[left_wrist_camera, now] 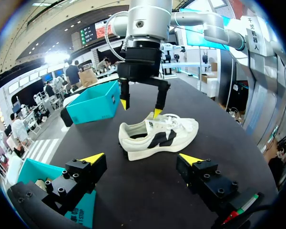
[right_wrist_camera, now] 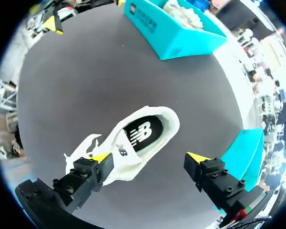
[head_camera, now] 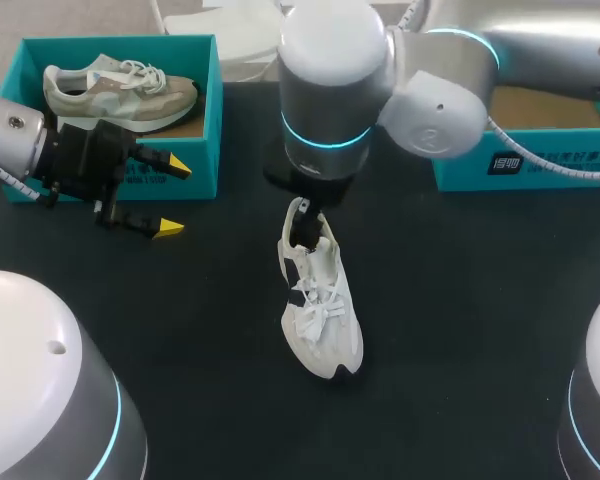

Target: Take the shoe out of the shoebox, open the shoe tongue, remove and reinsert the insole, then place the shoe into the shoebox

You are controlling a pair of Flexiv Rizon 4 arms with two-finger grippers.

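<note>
A white shoe with black side marks lies on the dark table, toe toward the front. My right gripper hangs open just above its heel end, fingers wide apart. In the right wrist view the shoe lies under the right gripper, one finger beside the tongue, the other clear of it. The black insole shows inside the shoe's mouth. My left gripper stands open left of the shoe, holding nothing; in its own view the shoe lies ahead of the left gripper.
A teal shoebox at the back left holds a beige and grey shoe, right behind my left gripper. A second teal box stands at the back right, under my right arm.
</note>
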